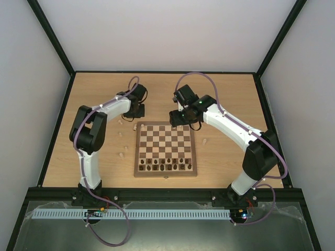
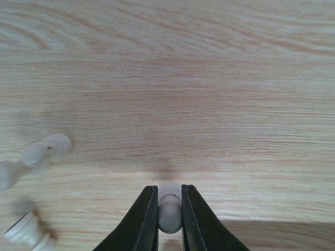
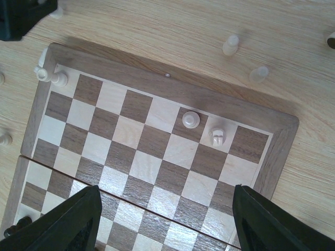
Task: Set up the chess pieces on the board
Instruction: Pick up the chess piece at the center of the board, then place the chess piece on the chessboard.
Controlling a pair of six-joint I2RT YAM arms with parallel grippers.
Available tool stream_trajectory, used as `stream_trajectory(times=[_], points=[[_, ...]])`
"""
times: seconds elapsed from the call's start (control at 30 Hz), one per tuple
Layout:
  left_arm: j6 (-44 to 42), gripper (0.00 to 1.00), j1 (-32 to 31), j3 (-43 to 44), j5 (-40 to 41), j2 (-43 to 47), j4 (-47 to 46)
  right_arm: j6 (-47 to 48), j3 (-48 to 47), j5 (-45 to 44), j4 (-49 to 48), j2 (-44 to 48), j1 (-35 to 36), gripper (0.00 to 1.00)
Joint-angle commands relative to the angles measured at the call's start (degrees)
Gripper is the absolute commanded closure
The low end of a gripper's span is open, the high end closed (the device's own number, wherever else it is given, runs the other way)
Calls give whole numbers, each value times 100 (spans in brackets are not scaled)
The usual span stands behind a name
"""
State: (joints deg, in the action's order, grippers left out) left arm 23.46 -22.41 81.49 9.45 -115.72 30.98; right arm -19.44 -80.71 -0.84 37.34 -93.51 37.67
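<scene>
The left jaws are pressed in on a small cream piece [image 2: 169,209], pinching its rounded top between the two dark fingers [image 2: 145,222] just above the bare worktop [image 2: 209,78]. Off to the left of these jaws two more cream pieces lie tipped on the wood, one [image 2: 42,152] a little ahead of the fingertips and the other [image 2: 25,233] back beside them; neither touches the jaws. The right jaws stand spread wide, holding nothing, and hang over the board [image 3: 157,83] near one edge. Ahead of them, within the gap between the two fingers, two cream pieces stand on neighbouring squares: one [image 3: 190,120] on a dark square and one [image 3: 218,137] on the light square to its right. Further ahead and to the left of these jaws, a pair of cream pieces [image 3: 58,79] stands at the board's corner. Beyond the board's frame, ahead of the right jaws, two loose cream pieces [image 3: 231,45] rest on the worktop. In the overhead view, dark pieces [image 1: 167,167] line the board's edge farthest from both pairs of jaws.
</scene>
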Motion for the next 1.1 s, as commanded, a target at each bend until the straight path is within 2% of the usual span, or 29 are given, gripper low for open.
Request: stream_trajectory(times=[0.0, 0.13, 0.5, 0.67, 1.07], points=[[-29, 94, 0, 133, 183, 760, 409, 73, -3, -10, 167, 143, -38, 31], [-52, 94, -220, -181, 133, 1386, 647, 60, -12, -12, 184, 197, -40, 31], [351, 92, -1334, -1984, -180, 2889, 642, 19, 129, -92, 218, 450, -43, 31], [456, 91, -1596, -2128, -179, 2836, 553, 0, 129, -99, 255, 505, -48, 31], [369, 91, -1584, -1915, -131, 2041, 109, 1, 193, -191, 259, 562, -49, 31]])
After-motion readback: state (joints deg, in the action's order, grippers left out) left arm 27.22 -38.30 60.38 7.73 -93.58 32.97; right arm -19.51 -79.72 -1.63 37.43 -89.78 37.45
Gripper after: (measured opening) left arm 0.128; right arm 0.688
